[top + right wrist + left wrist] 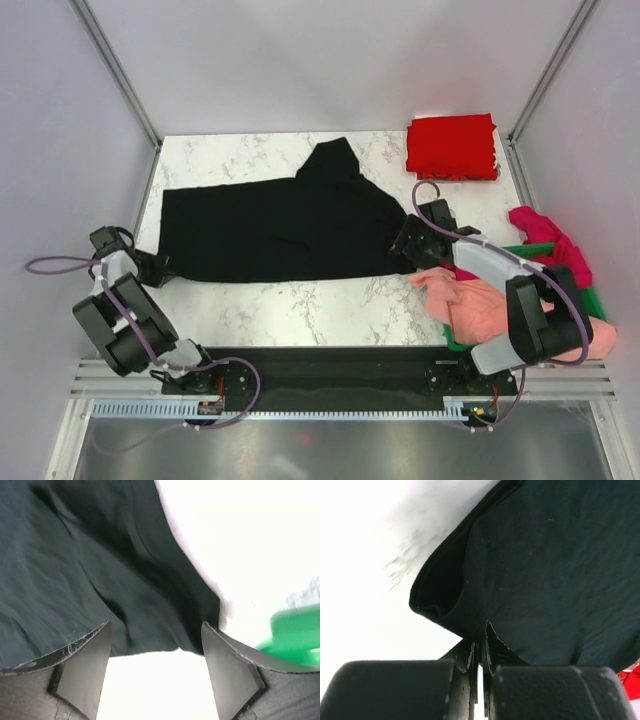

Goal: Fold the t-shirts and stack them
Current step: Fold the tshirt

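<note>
The black t-shirt [280,225] lies spread across the marble table, one sleeve pointing to the back. My left gripper [160,268] is at its near-left corner, shut at the folded hem of the black t-shirt [540,570]; its fingertips [489,635] meet at the cloth's edge. At the shirt's near-right corner my right gripper [405,245] stands open, and the black t-shirt's edge [90,570] hangs between its wide-set fingers [95,645]. A folded red t-shirt [452,147] sits at the back right. The salmon-pink t-shirt [470,300] and the magenta t-shirt [550,240] are heaped at the right.
A green bin [594,300] stands at the table's right edge under the pink and magenta shirts; a blurred part of the green bin [295,630] shows in the right wrist view. Metal frame posts rise at the back corners. White marble table [330,305] shows in front of the black shirt.
</note>
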Robot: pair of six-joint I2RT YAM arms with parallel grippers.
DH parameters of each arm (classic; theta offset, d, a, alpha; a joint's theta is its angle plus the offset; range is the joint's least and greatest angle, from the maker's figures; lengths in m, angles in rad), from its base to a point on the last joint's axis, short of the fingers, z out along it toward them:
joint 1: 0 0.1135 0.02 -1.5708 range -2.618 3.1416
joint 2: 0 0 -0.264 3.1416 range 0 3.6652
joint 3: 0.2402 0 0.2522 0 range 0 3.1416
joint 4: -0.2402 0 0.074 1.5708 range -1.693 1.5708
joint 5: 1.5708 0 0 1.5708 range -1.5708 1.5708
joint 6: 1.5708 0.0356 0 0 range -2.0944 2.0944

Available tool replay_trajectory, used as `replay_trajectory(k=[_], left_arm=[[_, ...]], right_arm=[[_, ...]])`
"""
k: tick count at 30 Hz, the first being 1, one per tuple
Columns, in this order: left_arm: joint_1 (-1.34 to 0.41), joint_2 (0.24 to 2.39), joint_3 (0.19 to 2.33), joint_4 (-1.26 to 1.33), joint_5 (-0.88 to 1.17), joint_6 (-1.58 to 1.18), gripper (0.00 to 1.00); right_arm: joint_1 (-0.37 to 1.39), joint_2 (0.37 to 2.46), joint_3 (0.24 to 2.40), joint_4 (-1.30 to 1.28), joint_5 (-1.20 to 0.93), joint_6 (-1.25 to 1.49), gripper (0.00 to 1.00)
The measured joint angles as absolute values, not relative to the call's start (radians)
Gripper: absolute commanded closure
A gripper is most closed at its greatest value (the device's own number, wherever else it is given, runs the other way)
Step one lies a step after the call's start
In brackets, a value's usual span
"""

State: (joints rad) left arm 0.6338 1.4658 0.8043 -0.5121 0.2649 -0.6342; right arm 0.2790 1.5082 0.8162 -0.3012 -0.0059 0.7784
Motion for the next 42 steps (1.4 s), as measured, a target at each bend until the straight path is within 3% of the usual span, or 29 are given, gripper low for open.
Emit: replay_trajectory(k=[1, 2, 3, 4, 10, 16, 21, 30, 42], left_arm=[[0.649, 1.439, 0.794, -0.527, 0.267, -0.630, 0.92], [0.661, 1.410, 0.783, -0.540, 0.269, -0.628, 0.77], [0.667, 1.380, 0.775, -0.552, 0.273, -0.625, 0.46], [0.670, 1.346, 0.768, -0.564, 0.280, -0.618, 0.01], [0.658, 1.181, 0.774, -0.612, 0.374, -0.619, 0.00], [0.566, 1.143, 0.863, -0.658, 0.356, -0.599, 0.00], [0.447, 1.095, 0.871, -0.656, 0.295, -0.557, 0.00], [0.282, 0.985, 0.803, -0.648, 0.216, -0.505, 0.02], [0.193, 1.024, 0.784, -0.616, 0.212, -0.496, 0.05]], right_arm=[[0.286, 1.488, 0.804, -0.320, -0.006, 0.780, 0.19], [0.292, 1.466, 0.789, -0.330, -0.006, 0.778, 0.18], [0.297, 1.449, 0.786, -0.344, -0.005, 0.778, 0.18], [0.299, 1.439, 0.787, -0.355, 0.000, 0.777, 0.17], [0.319, 1.414, 0.936, -0.560, 0.075, 0.731, 0.13], [0.414, 1.520, 1.325, -0.716, 0.112, 0.619, 0.13], [0.427, 1.702, 1.611, -0.690, 0.094, 0.522, 0.13], [0.400, 2.289, 2.158, -0.578, 0.015, 0.415, 0.14], [0.338, 2.657, 2.386, -0.220, -0.049, 0.473, 0.16]])
